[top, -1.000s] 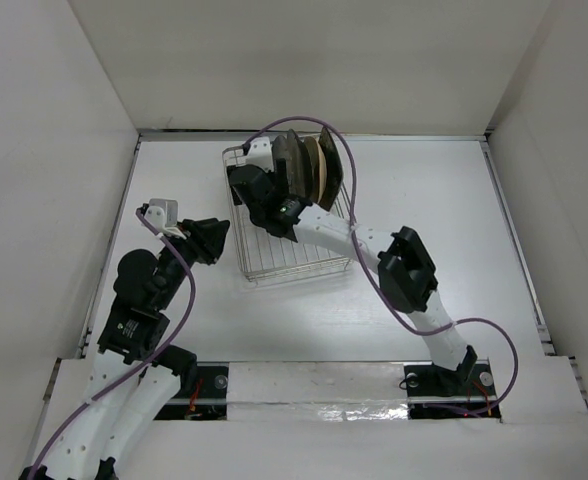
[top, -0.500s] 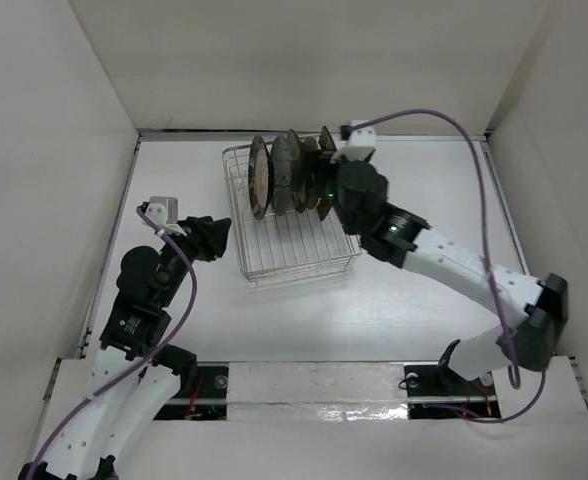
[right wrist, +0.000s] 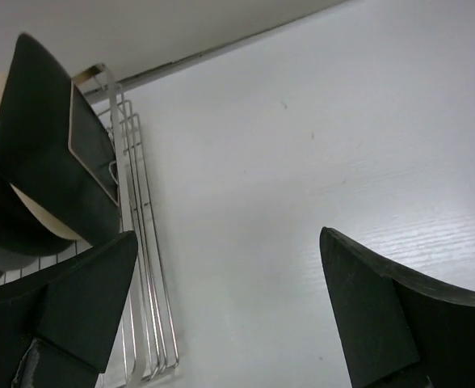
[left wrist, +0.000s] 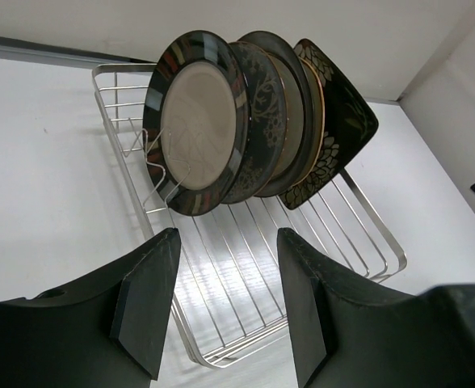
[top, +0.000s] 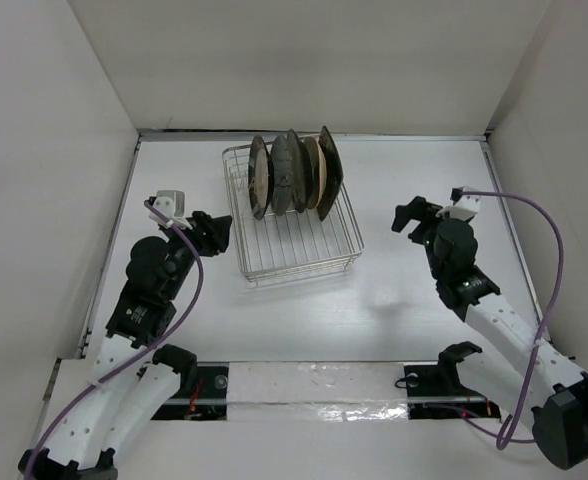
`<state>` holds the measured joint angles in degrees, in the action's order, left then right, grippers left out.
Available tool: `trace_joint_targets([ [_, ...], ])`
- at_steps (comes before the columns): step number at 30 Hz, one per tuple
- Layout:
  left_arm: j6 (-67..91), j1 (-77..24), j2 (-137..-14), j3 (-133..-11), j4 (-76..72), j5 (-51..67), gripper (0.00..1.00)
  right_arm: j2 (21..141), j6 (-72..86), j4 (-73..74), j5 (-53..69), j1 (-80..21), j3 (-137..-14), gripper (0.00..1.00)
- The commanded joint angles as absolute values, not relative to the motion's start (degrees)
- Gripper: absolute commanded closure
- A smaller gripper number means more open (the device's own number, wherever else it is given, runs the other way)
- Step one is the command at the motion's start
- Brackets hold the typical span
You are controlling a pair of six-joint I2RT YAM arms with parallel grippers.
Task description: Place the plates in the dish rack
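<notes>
Now all five plates stand on edge in the dish rack (top: 299,262), which sits on the white table (top: 424,170) in the upper middle of the overhead frame. They are packed close together in the far part of the rack, leaning slightly, and the near part of the wire base is bare.

From the left wrist view the order runs left to right. The black-rimmed cream plate (left wrist: 197,121) is first, then the grey plate with the white branch motif (left wrist: 262,121). Next come the grey-rimmed cream plate (left wrist: 296,101) and a thin edge of the tan plate (left wrist: 317,105). The dark squarish floral plate (left wrist: 340,129) is last, at the right end of the row.

The left hand (top: 217,230) sits at centre left of the overhead frame, just beside the rack's left side and pointed toward it, its fingers spread with nothing between them. The right hand (top: 412,222) is at centre right, well apart from the rack, fingers spread wide and holding nothing. In its own wrist view the rack's wire edge and the floral plate fill the upper left corner.
</notes>
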<state>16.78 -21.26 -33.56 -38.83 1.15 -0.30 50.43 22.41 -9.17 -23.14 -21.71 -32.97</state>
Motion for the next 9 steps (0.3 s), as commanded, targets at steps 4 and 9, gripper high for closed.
trace_joint_targets([
  [4,15.29,-21.09,-31.73,-38.23,-3.16,-1.76,0.54,51.15,25.93,-18.90,-12.22,-20.30,-29.09,0.00],
  [9,15.38,-21.09,-30.50,-37.44,-4.04,-0.97,0.54,48.78,25.58,-18.20,-12.92,-20.83,-28.56,0.00],
])
